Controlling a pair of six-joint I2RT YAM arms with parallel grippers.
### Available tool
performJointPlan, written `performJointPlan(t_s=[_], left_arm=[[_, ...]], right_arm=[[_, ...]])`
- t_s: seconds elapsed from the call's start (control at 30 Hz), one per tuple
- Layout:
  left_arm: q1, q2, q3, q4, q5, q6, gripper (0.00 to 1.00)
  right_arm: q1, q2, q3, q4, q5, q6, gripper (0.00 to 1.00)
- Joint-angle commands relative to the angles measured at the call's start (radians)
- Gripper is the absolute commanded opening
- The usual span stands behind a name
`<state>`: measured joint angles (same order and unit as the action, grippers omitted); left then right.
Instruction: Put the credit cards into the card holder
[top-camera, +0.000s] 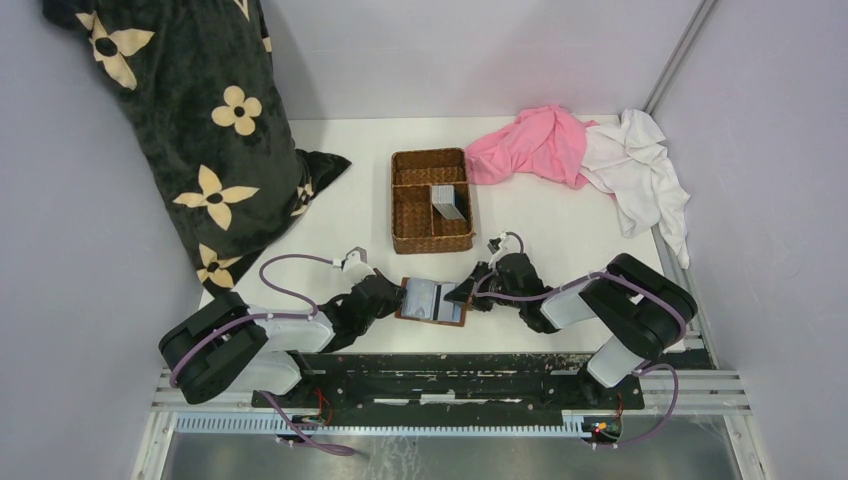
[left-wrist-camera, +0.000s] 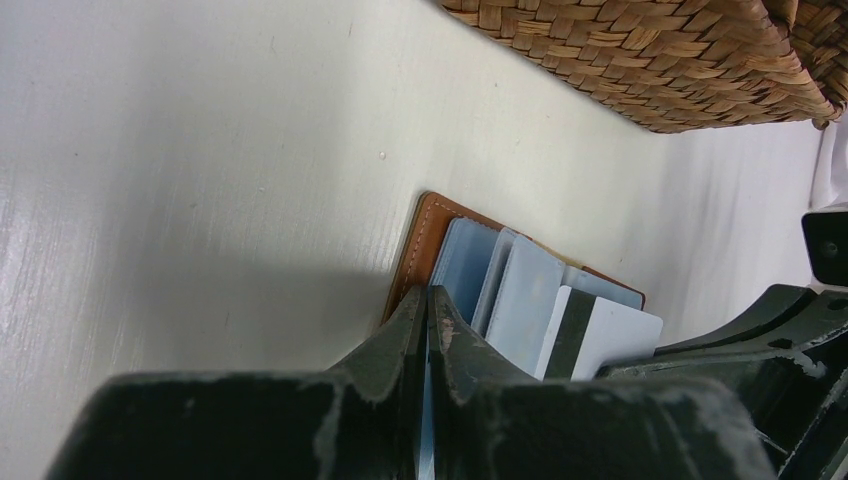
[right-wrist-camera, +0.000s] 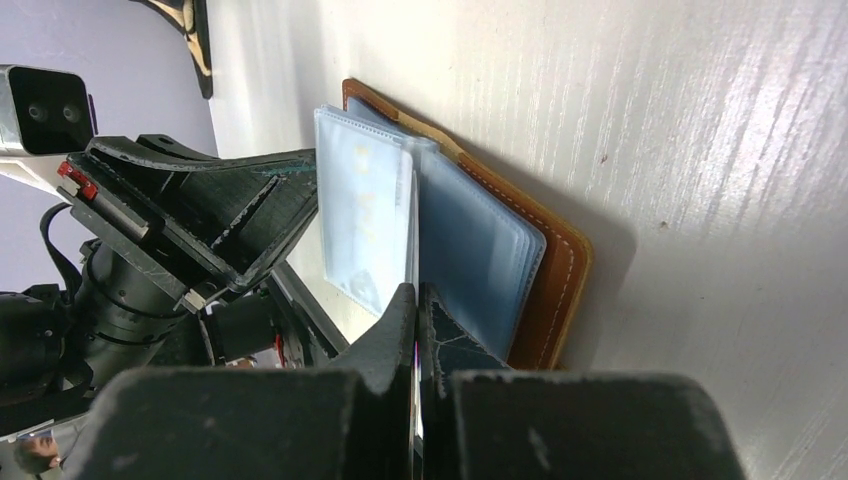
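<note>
Card holder (top-camera: 433, 302) lies open on table (top-camera: 560, 230), lower centre of the top view, directly btwn both grippers. Its long axis runs roughly left-right in frame, brown leather rim showing under a fan of bluish sleeves.

Left gripper (top-camera: 400, 297) is at the holder's left end. Jaws are pressed nearly together on a thin bluish leaf (left-wrist-camera: 460, 265), and a blue strip shows in the gap btwn the fingers. Card or sleeve, can't tell.

Right gripper (top-camera: 462, 292) is at the holder's right end. Jaws are pressed together at the lower edge of the upright sleeve (right-wrist-camera: 365, 220), with a pale sliver btwn them. Prob the sleeve edge, not sure.

Credit cards:
- Several already sit in the holder.
- One white card w/ dark stripe (left-wrist-camera: 600, 335) sticks out, lower right of the left wrist view.
- Spare stack (top-camera: 450, 202) is in the right compartment of the basket (top-camera: 410, 215), straight above the holder in frame.
- Stack's long axis runs up-down in frame.

My read: insertion in progress at the holder. For the next pick, the right arm is slightly nearer the stack, reaching up-frame.

Text/brands: none legible. Faint yellowish marks on the upright sleeve are unreadable. Black blanket (top-camera: 190, 120), upper left, has a cream flower print, no lettering.
</note>
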<state>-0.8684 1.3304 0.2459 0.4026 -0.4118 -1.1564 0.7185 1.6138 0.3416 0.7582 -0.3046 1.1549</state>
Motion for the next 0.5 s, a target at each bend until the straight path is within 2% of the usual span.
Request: performJointPlan(t_s=[0.0, 0.47], left_arm=[[-0.012, 0.05, -0.053, -0.208, 0.019, 0.009, 0.1], [-0.025, 0.092, -0.061, -0.186, 0.022, -0.002, 0.1]], right_arm=[[0.004, 0.029, -0.004, 0.098, 0.009, 0.007, 0.01], [0.005, 0.113, -0.004, 0.223, -0.024, 0.054, 0.01]])
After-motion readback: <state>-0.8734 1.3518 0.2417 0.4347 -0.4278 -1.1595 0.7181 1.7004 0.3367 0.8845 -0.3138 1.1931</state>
